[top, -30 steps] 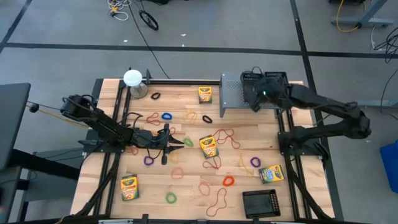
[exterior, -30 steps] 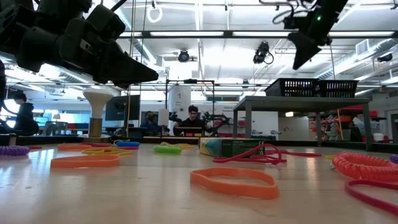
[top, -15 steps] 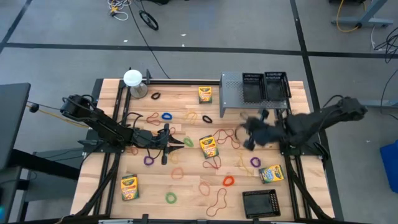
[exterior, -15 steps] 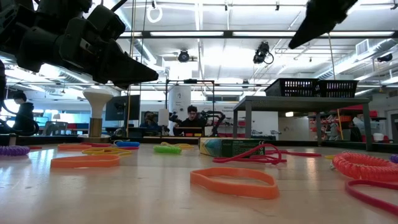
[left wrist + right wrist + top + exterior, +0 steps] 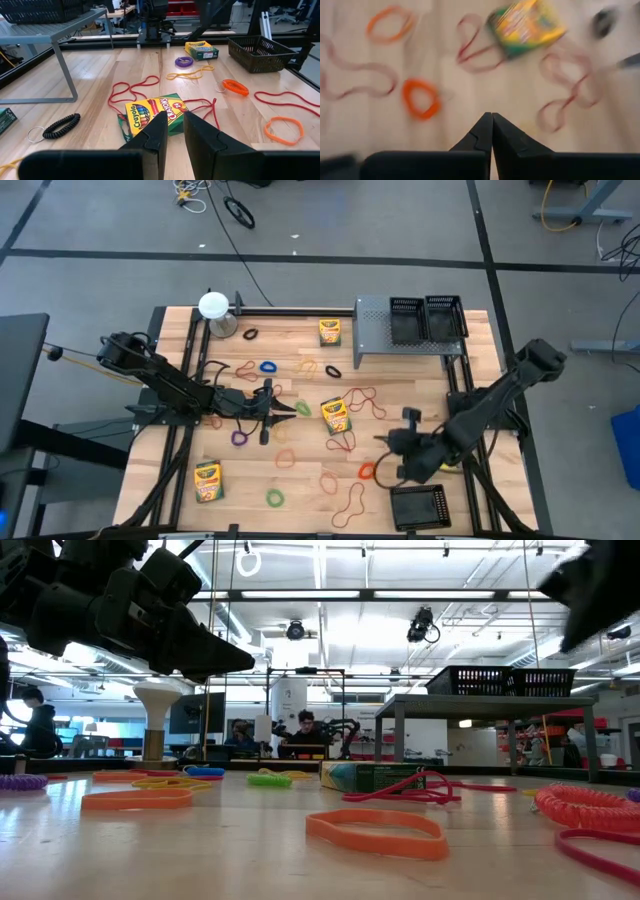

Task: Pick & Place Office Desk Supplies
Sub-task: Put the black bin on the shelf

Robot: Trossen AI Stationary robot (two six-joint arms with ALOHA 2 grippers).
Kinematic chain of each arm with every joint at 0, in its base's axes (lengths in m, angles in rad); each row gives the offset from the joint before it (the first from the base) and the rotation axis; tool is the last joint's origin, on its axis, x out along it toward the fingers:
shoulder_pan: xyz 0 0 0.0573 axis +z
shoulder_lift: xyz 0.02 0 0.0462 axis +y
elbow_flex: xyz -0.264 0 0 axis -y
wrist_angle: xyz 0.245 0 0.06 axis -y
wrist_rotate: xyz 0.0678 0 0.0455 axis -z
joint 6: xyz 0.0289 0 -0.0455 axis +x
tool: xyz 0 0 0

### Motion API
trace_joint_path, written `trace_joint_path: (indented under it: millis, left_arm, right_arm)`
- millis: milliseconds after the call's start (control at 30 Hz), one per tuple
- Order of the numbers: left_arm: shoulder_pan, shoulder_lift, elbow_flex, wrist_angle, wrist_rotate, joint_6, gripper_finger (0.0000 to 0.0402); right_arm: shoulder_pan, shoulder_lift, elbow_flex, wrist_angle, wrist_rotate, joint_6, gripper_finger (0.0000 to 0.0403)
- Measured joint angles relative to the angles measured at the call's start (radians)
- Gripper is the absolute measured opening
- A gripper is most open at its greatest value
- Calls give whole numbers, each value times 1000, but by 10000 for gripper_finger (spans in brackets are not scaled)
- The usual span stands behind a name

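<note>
Many rubber bands (image 5: pixel 367 471) and crayon boxes (image 5: pixel 336 415) scattered across wooden table (image 5: pixel 300 480); lab room behind.
Right gripper (image 5: pixel 383 470) clenched, empty, over orange band; left gripper (image 5: pixel 300 409) slightly parted, empty, near central box.

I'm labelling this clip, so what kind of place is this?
Probably a robotics lab or workshop: a wooden table with mounted arms, cables on the concrete floor, and people at computer desks behind.
</note>
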Motion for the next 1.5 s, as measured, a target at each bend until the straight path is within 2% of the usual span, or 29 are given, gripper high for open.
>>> trace_joint_path:
  millis: [133,267,467,600,1067,1333,1400,1500]
  left_arm:
    - [0,0,0,0,0,0,68]
    - [0,0,0,0,0,0,68]
    - [0,0,0,0,0,0,68]
    - [0,0,0,0,0,0,68]
    - [0,0,0,-8,0,-11,68]
    - [0,0,0,-8,0,-10,68]
    - [0,0,0,-8,0,-10,68]
    - [0,0,0,-8,0,-10,68]
  right_arm:
    - [43,49,0,8,-124,85,33]
    - [75,76,0,8,-214,157,73]
    - [116,81,1,42,-307,155,142]
    - [138,87,1,62,-368,167,163]
    - [146,241,1,114,-460,178,111]
    - [143,242,1,142,-464,181,16]
    - [139,242,1,151,-464,183,11]
    - [130,242,7,159,-460,193,24]
